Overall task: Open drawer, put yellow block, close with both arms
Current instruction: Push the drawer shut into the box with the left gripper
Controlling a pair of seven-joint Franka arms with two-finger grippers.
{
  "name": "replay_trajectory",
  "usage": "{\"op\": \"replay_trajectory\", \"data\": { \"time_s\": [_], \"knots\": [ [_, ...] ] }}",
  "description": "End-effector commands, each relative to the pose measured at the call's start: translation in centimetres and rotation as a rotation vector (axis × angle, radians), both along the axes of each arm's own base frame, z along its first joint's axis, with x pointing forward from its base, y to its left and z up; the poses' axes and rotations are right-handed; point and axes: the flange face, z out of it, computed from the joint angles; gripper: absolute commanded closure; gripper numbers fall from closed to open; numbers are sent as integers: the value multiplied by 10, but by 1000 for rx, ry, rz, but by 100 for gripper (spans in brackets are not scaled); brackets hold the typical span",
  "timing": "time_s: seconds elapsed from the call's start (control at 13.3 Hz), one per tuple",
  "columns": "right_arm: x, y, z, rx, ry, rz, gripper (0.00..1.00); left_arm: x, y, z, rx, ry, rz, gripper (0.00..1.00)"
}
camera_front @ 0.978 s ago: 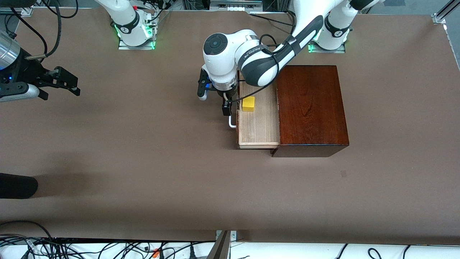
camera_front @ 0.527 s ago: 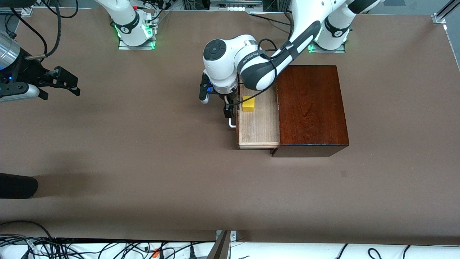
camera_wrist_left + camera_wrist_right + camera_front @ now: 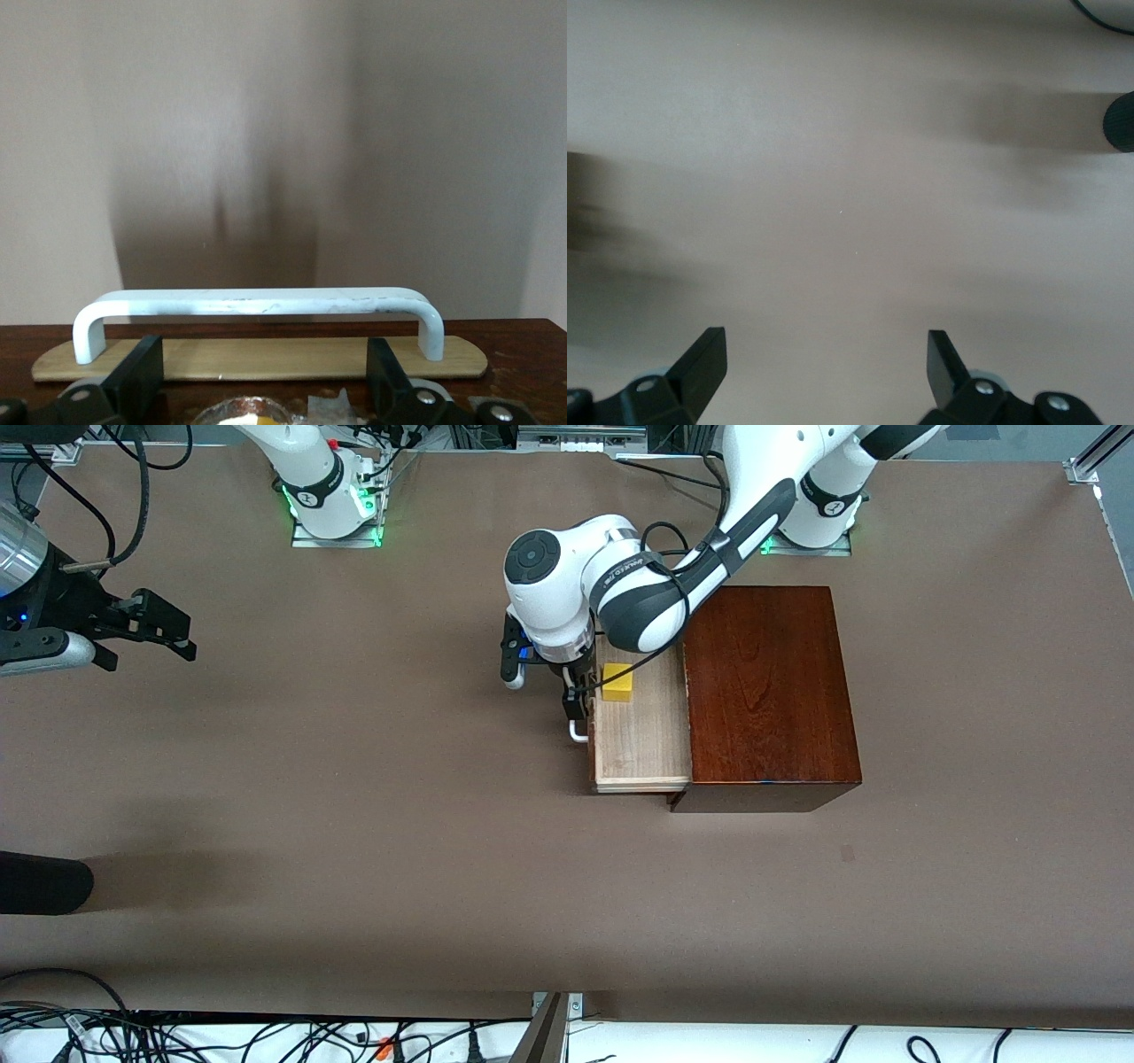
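Note:
The drawer (image 3: 642, 735) of pale wood stands part way out of the dark mahogany box (image 3: 766, 691), toward the right arm's end of the table. The yellow block (image 3: 617, 682) lies in the drawer, in the part farther from the front camera. My left gripper (image 3: 576, 700) is down at the drawer's front, by its white handle (image 3: 578, 732). In the left wrist view the handle (image 3: 257, 302) and the dark front (image 3: 496, 354) show, and my left gripper (image 3: 264, 376) is open and holds nothing. My right gripper (image 3: 168, 633) waits open over the table's right-arm end, and over bare table in its wrist view (image 3: 824, 363).
A black rounded object (image 3: 44, 881) lies at the table's edge at the right arm's end, nearer to the front camera; it also shows in the right wrist view (image 3: 1121, 122). Cables (image 3: 266, 1036) lie along the table edge nearest the front camera.
The drawer has slid a little way into the box, with the yellow block in it. My left gripper has moved with the drawer's front toward the box. The right arm has not moved.

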Motion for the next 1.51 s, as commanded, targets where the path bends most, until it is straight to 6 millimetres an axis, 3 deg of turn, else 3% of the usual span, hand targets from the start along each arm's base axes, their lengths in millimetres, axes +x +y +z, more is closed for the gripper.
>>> {"op": "replay_trajectory", "data": {
  "time_s": [0.0, 0.53, 0.68, 1.2, 1.43],
  "knots": [
    [-2, -3, 4, -10, 3, -13, 0, 28, 44, 6, 127, -22, 9, 0],
    [-2, -3, 3, -11, 4, -19, 0, 36, 86, 25, 251, 11, 44, 0],
    [-2, -3, 3, -11, 4, -19, 0, 45, 106, 28, 281, 30, 75, 0],
    [-2, -3, 3, -9, 6, -19, 0, 58, 150, 9, 343, 92, 132, 0],
    [-2, -3, 2, -11, 7, -16, 0, 59, 142, 18, 317, 71, 146, 0]
  ]
}}
